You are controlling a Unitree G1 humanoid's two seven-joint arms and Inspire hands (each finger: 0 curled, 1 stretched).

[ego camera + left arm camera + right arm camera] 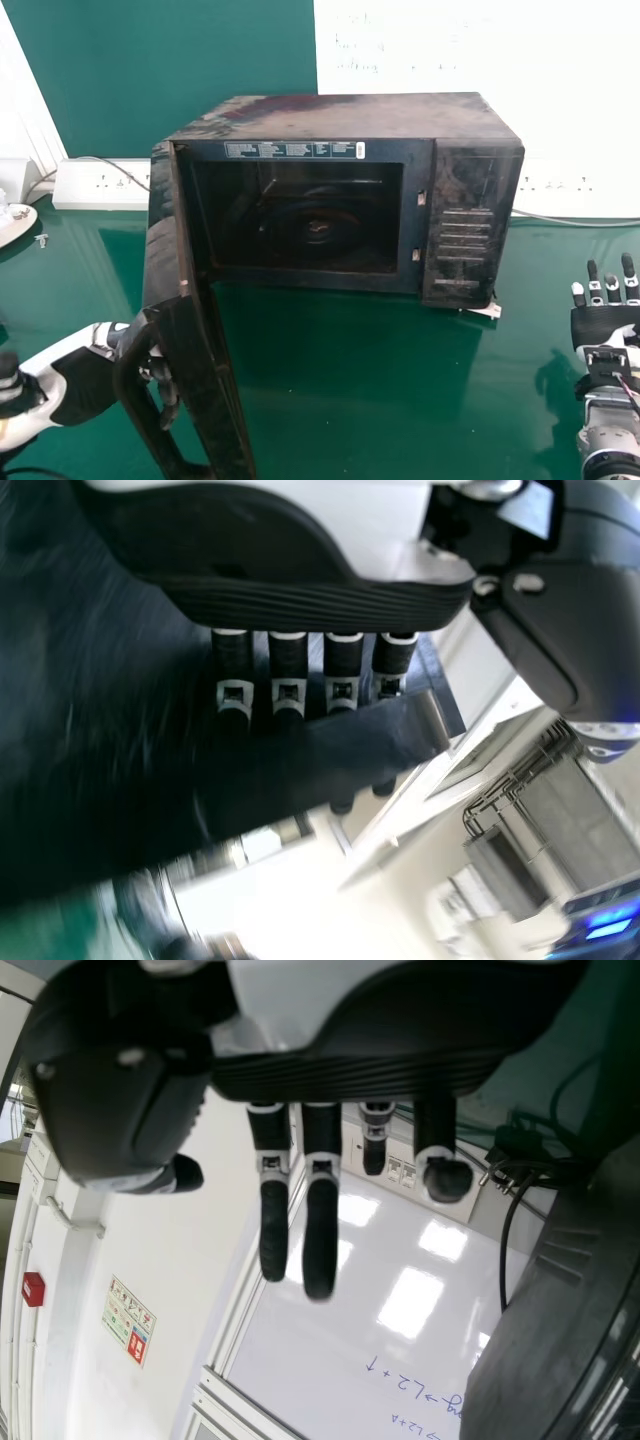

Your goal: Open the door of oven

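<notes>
The black oven [465,220] stands on the green table with its door [195,370] swung wide open toward the robot's left, its dark cavity [310,225] exposed. My left hand [85,385] is at the door's handle [132,385], its fingers reaching into the handle's loop. In the left wrist view, fairly straight fingers of the left hand [290,670] pass behind the handle bar [310,760], and some fingertips show beyond it. My right hand [610,320] is held open, right of the oven and apart from it; in the right wrist view the right hand [320,1195] has mostly straight fingers.
White socket strips [100,185] [560,185] run along the wall behind the oven. A cable [580,222] lies at the back right of the green table [350,400]. A plate [15,225] stands at the far left edge, near a small metallic piece [41,240].
</notes>
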